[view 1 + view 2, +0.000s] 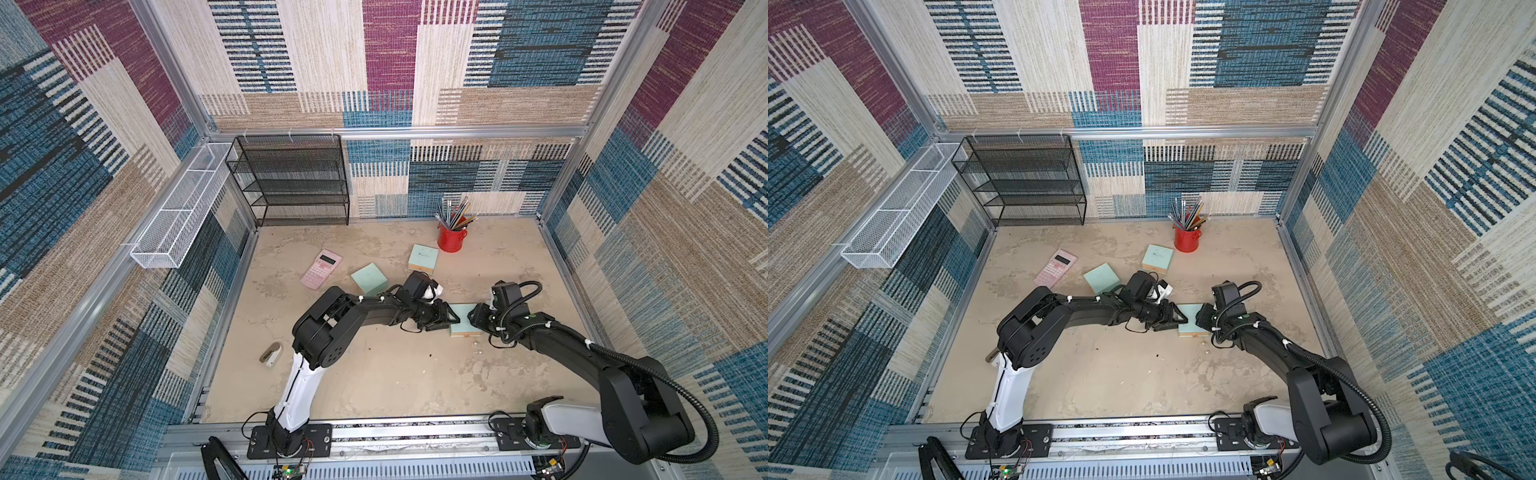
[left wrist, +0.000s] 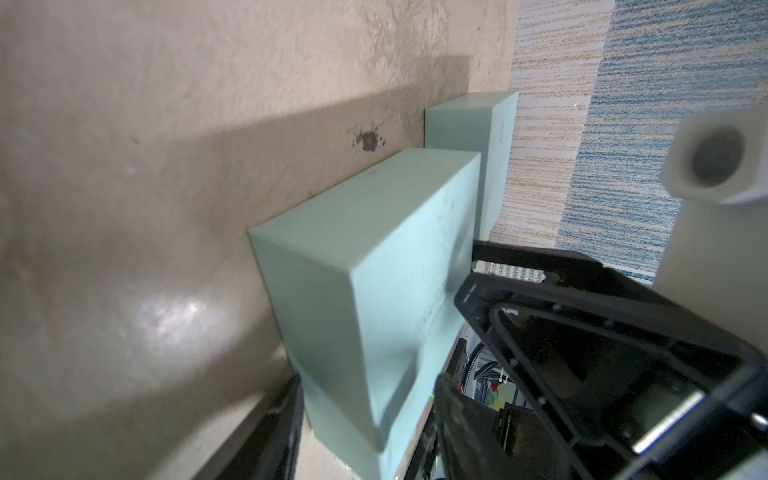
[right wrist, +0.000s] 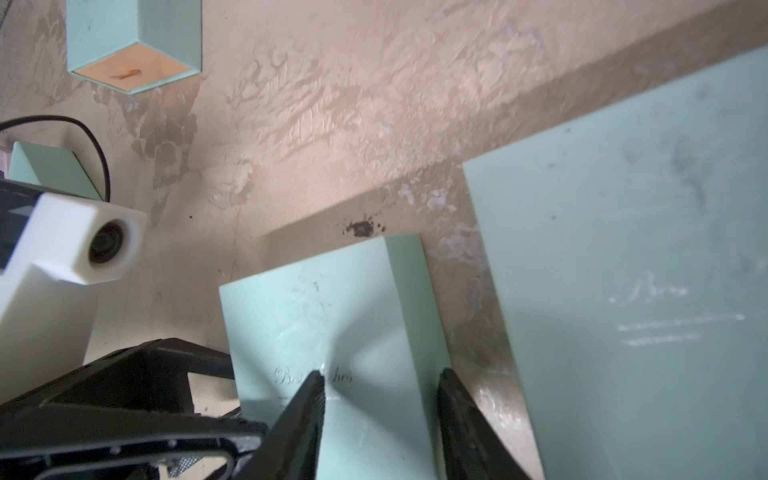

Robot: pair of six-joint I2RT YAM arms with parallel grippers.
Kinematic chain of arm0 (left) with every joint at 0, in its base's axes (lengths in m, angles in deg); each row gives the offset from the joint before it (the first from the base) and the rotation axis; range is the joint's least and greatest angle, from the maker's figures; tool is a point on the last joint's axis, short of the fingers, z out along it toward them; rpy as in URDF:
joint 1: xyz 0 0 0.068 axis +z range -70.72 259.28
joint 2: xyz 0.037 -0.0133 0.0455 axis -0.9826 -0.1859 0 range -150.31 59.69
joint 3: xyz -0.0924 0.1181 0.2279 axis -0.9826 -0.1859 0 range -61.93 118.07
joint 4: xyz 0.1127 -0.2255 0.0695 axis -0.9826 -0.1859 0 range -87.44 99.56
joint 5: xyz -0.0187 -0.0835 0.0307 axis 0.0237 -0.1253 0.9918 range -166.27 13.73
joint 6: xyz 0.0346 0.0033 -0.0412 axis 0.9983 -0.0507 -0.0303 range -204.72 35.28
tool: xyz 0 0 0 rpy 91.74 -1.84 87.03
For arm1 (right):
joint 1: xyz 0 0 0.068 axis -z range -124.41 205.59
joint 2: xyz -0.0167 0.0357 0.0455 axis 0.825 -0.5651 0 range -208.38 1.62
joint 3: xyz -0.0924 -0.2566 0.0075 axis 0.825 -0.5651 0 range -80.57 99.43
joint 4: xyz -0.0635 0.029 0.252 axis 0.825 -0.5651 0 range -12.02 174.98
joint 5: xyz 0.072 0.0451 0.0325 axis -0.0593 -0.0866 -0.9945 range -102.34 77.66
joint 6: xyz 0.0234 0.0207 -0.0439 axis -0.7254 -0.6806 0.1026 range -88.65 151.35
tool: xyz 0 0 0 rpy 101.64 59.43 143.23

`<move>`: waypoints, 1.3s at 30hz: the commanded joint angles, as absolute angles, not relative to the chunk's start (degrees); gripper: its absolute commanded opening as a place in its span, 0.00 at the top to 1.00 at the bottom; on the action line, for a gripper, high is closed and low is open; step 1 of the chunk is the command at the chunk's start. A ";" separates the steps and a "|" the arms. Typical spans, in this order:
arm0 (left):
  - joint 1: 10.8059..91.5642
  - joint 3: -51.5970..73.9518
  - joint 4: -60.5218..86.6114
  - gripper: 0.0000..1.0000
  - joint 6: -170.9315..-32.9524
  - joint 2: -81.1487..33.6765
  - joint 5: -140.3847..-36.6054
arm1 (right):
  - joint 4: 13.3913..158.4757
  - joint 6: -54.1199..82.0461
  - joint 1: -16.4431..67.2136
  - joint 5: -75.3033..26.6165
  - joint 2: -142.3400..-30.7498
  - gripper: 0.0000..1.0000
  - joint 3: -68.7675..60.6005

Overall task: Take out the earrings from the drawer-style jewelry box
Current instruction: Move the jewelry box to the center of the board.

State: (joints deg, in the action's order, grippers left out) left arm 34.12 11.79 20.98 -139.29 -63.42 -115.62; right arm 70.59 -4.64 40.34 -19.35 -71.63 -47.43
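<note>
A mint-green jewelry box (image 1: 462, 311) rests on the table between my two arms, right of the table's middle. My left gripper (image 2: 365, 395) is shut on it, a finger on each broad face of the box (image 2: 374, 249). From the opposite side my right gripper (image 3: 380, 376) is shut on the same box (image 3: 299, 316), one finger on its lettered face and the other behind its narrow side. The box shows only closed faces, with no drawer opening visible. Tiny whitish specks (image 1: 477, 347), possibly earrings, lie on the table just in front.
Another mint box (image 3: 623, 249) lies on the table under the right arm. Two more (image 1: 370, 277) (image 1: 423, 258) sit farther back. Also here: pink calculator (image 1: 321, 269), red pencil cup (image 1: 452, 239), black mesh shelf (image 1: 291, 183), white wire basket (image 1: 178, 216), small stapler-like item (image 1: 271, 354).
</note>
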 commanded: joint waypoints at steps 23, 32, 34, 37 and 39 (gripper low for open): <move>34.37 8.13 24.37 0.48 -140.54 -60.17 -115.72 | 69.61 -4.91 40.60 -17.72 -70.30 0.48 -45.70; 34.46 7.11 14.24 0.48 -134.65 -51.24 -111.90 | 64.64 -2.00 40.53 -16.09 -67.02 0.47 -39.51; 34.62 6.48 10.64 0.48 -132.36 -47.26 -109.89 | 64.79 -1.34 40.55 -16.61 -65.57 0.46 -38.24; 35.98 6.32 5.44 0.47 -129.26 -41.58 -105.74 | 67.34 -0.93 40.54 -19.68 -64.58 0.43 -36.86; 37.82 6.62 2.97 0.47 -127.71 -38.35 -103.74 | 70.19 -0.96 40.51 -22.02 -65.44 0.36 -36.37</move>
State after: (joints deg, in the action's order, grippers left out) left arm 36.17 6.43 9.29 -132.71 -41.32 -109.15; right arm 66.50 -1.91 40.60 -18.58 -65.06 -37.05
